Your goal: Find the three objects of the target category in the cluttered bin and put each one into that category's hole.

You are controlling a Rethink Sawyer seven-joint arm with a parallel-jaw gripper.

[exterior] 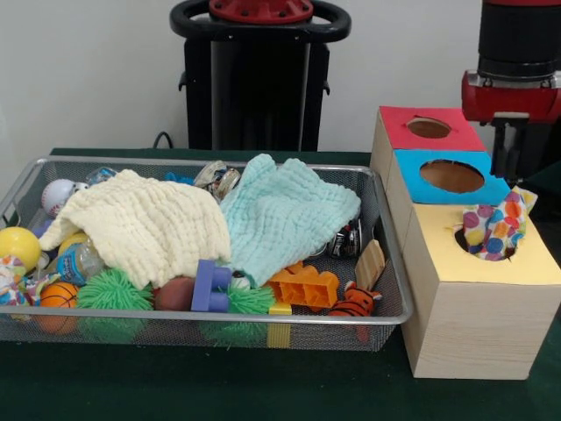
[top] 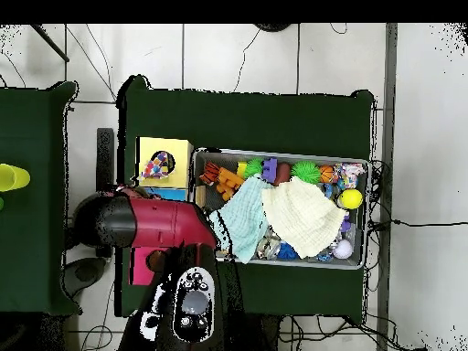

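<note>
The wire mesh bin (exterior: 26, 178) stands on the left of the table and also shows in the overhead view (top: 283, 153). One polka-dot cloth (exterior: 495, 230) is bunched in the round hole of the yellow-topped box (exterior: 456, 263), part of it sticking up out of the hole; it also shows from overhead (top: 157, 167). Another polka-dot cloth shows in the bin. My gripper (exterior: 517, 162) hangs behind the boxes at the right, above and behind the yellow box, apart from the cloth. Its lower end shows above the boxes.
A cream cloth (exterior: 140, 224) and a mint-green cloth (exterior: 285, 215) cover the middle of the bin. Balls, spiky green toys, an orange block (exterior: 304, 285) and a tiger toy (exterior: 355, 301) lie around them. Blue-topped (exterior: 451, 175) and red-topped (exterior: 429, 127) boxes stand behind the yellow one.
</note>
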